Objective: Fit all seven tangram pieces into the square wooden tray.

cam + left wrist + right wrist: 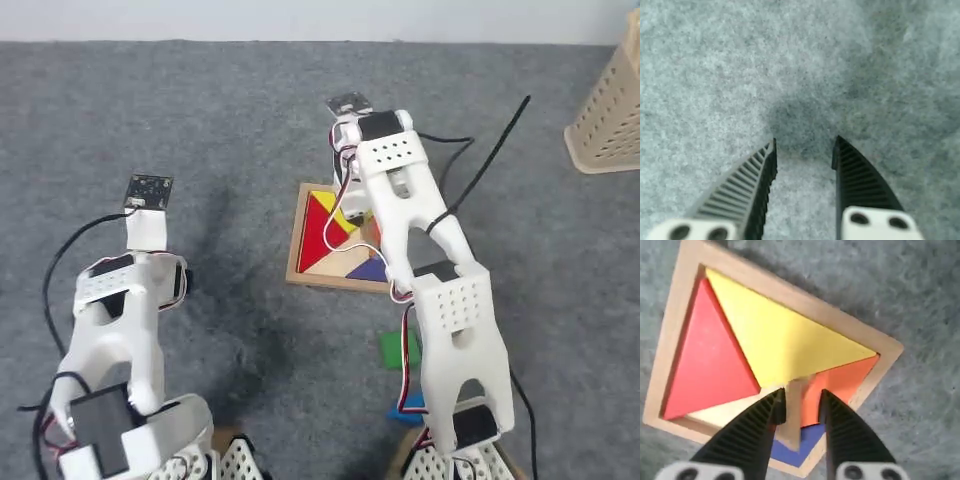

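Two strays, green piece [392,348] and blue piece [398,411], half-hidden by the right arm [455,310]; right pincer [800,402] is parted around a tan piece [791,420] over the tray [296,235], left pincer [805,150] gapes above grey carpet [200,120].

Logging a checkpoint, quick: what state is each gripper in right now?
Left gripper: open, holding nothing.
Right gripper: partly open and opening around a tan piece over the wooden tray.

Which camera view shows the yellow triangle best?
The right wrist view: the yellow triangle lies nearly whole in the tray. In the high view the right arm covers most of the triangle. The left wrist view faces carpet.
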